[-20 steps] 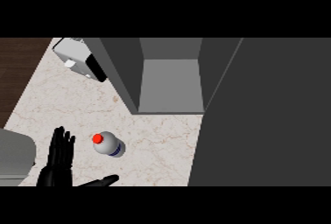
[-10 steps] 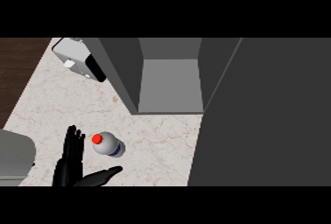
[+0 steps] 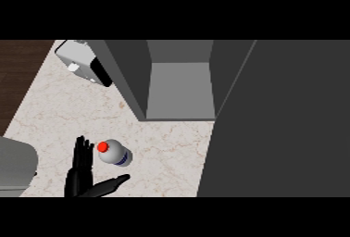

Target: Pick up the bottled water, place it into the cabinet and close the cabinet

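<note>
1. One hand [image 3: 82,178] shows, low at the view's left beside a grey object; by that position I take it for the robot's left. The right hand is not in view.
2. Its fingers [image 3: 82,150] are straight and close together, pointing up the view along the left side of the bottled water [image 3: 115,153]. The thumb [image 3: 113,183] angles out below the bottle. Nothing is clasped yet.
3. The bottled water stands upright on the marbled worktop [image 3: 171,143], red cap toward the camera, just beside the fingers. Whether they touch it I cannot tell from above.
4. The cabinet [image 3: 179,90] is open, its grey inside visible further up the worktop, well apart from the bottle. Its dark door [image 3: 280,120] fills the right of the view.
5. The step in hand, as I judge it, is the grasp. To do it well, bring the palm square against the bottle's side, then curl fingers and thumb round the body below the cap so it does not tip or slide away.
6. Lift only once both sides are wrapped. A small white and black appliance [image 3: 83,62] stands at the far left, clear of the route to the cabinet.
</note>
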Motion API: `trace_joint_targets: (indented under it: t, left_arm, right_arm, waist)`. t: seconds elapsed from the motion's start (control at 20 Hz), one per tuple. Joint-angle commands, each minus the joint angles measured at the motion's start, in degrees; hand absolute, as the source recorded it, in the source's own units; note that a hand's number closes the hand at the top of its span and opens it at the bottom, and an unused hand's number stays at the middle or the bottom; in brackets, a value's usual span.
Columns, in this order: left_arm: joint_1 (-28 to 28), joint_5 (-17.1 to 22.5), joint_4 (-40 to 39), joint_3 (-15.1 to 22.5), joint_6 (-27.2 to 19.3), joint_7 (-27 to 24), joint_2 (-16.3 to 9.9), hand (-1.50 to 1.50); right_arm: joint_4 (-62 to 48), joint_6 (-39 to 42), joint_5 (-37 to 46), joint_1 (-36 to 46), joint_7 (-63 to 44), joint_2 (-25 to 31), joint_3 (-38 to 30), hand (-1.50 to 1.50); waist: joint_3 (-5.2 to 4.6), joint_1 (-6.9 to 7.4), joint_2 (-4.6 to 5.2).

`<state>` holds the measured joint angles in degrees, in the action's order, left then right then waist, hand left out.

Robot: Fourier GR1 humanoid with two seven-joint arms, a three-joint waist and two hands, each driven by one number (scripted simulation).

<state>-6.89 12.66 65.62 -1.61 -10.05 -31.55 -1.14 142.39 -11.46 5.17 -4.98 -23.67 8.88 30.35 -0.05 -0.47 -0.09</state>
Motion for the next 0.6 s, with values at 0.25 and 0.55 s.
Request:
trace_joint_targets:
  t: [0.25, 0.55]
  left_arm:
    - [11.7, 3.5, -15.8, -6.2, 2.0, -8.9, -0.3, -1.5]
    - [13.9, 4.9, -16.9, -5.1, 1.5, -11.8, 0.2, -1.5]
  right_arm:
    - [4.1, -1.8, 7.3, -1.2, -0.8, 1.4, 4.0, -1.5]
    - [5.9, -0.6, 3.3, -4.7, 2.2, 4.9, 1.0, -1.5]
  waist:
    - [-0.02, -0.3, 0.02]
    - [0.06, -0.1, -0.02]
